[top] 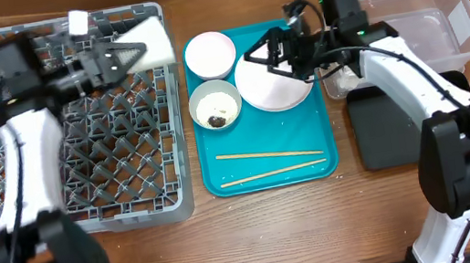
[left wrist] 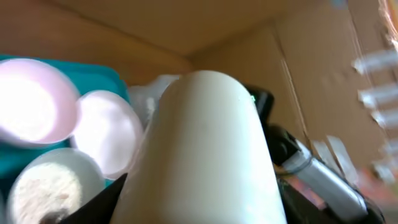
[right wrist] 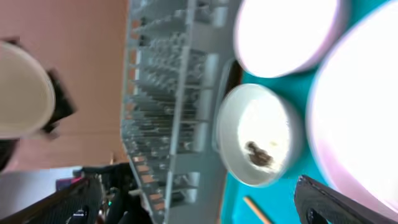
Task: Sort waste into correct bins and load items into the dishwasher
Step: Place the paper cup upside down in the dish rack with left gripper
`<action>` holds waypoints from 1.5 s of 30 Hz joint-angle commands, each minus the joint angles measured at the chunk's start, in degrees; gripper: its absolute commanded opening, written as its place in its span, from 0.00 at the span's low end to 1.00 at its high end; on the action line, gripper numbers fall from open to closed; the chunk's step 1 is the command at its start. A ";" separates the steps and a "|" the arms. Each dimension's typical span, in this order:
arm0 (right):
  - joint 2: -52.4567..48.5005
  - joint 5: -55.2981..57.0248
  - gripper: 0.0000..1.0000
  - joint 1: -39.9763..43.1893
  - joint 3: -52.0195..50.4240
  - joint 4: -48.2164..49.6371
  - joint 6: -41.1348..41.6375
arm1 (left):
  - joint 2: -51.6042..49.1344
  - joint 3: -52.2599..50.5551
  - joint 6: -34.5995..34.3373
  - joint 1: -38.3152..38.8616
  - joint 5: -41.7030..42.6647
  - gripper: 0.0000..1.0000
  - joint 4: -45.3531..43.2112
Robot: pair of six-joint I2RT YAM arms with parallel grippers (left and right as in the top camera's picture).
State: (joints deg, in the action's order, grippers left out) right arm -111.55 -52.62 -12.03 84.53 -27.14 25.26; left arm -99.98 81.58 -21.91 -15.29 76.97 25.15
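Dish rack (top: 131, 178): the big grey one, far left.
Left gripper (top: 133, 52): it is over the rack's back right corner and squeezes the white cup (top: 155, 43).
White cup: it is in the left gripper's hold, tipped on its side, up in the air over the rack.
Teal tray (top: 309, 135): it is in the middle and holds a pink bowl (top: 208, 54), a grey-green bowl (top: 215, 104), a plate (top: 271, 89) and chopsticks (top: 271, 155).
Grey-green bowl: it has rice and a brown scrap (right wrist: 260, 155) inside.
Right gripper (top: 266, 60): it hangs over the plate with its fingers spread wide and holds nothing.
Bins: the clear tub (top: 466, 2) is far right, and the black tray (top: 382, 129) is in front of it.
Step now: I think it is loading the cup into the rack.
Next move: the cup likely has to go down into the rack gently before the gripper lets go.
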 commanded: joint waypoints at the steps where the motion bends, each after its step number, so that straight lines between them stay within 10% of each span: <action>1: 0.33 5.20 0.99 -0.31 0.98 -2.91 -3.26 | 11.26 1.51 1.57 -1.22 -24.98 0.34 13.81; 8: 0.33 16.24 1.00 -1.49 0.98 -9.66 -4.35 | 22.58 1.51 1.57 6.80 -60.65 0.35 41.62; 16: 0.33 23.45 1.00 -4.07 0.98 -13.11 -4.52 | 20.59 1.05 -6.43 18.14 -80.43 0.36 59.39; 33: 0.33 23.43 1.00 -4.52 0.98 -15.23 -5.62 | 7.96 -10.54 -7.67 21.33 -80.67 0.37 44.98; 45: 0.31 30.93 0.85 -11.23 0.98 -11.06 -5.09 | 3.93 -10.88 -7.69 21.29 -83.12 0.95 41.75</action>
State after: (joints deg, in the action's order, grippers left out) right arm -111.55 -27.07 -20.58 84.55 -38.79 19.86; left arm -96.03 70.70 -29.26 5.65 -5.28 67.33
